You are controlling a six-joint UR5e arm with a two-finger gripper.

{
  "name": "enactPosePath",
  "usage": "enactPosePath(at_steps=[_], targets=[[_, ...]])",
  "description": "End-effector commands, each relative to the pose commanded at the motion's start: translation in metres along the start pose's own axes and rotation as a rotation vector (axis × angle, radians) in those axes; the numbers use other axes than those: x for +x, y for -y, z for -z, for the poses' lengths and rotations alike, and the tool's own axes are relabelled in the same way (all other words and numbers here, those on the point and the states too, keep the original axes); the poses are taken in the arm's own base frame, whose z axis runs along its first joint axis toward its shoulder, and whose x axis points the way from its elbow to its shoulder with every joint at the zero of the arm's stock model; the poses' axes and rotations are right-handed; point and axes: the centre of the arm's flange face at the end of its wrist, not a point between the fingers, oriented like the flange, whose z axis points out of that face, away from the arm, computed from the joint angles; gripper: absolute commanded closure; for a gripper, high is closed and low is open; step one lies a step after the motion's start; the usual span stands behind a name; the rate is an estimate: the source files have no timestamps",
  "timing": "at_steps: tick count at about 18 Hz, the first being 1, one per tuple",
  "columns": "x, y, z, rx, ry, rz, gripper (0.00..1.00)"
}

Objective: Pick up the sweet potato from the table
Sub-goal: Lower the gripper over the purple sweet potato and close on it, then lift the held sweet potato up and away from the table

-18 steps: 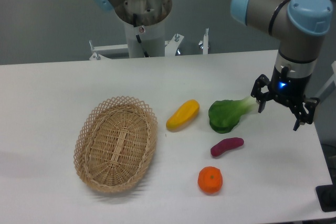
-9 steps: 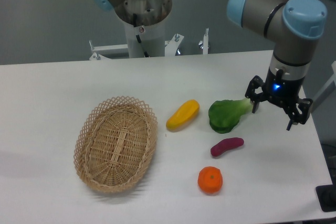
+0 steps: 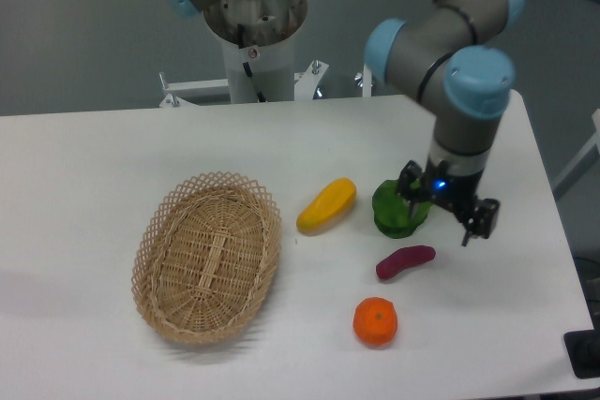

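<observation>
The purple-magenta sweet potato (image 3: 405, 261) lies on the white table (image 3: 94, 166), right of centre, between a green leafy vegetable and an orange. My gripper (image 3: 440, 218) hangs above and slightly right of the sweet potato, over the green vegetable's right end. Its two dark fingers are spread apart and hold nothing. One fingertip (image 3: 466, 236) points down just right of the sweet potato's upper end.
A green leafy vegetable (image 3: 397, 209) lies just behind the sweet potato, partly hidden by the gripper. A yellow elongated fruit (image 3: 326, 204) lies to its left. A round orange (image 3: 375, 321) sits nearer the front. A wicker basket (image 3: 207, 256) stands at the left.
The gripper has moved left from near the table's right edge to above the green vegetable and sweet potato. The objects on the table have not moved.
</observation>
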Motion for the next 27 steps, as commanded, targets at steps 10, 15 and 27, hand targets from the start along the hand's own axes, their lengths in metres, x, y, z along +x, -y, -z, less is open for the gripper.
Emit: enactPosePath(at_steps=[10,15,27], targets=[[0.026,0.026,-0.051,-0.028,-0.010,-0.141,0.00],[0.029,0.030,-0.061,-0.051,-0.016,-0.153,0.00],[0.016,0.036,-0.048,-0.062,0.028,-0.161,0.85]])
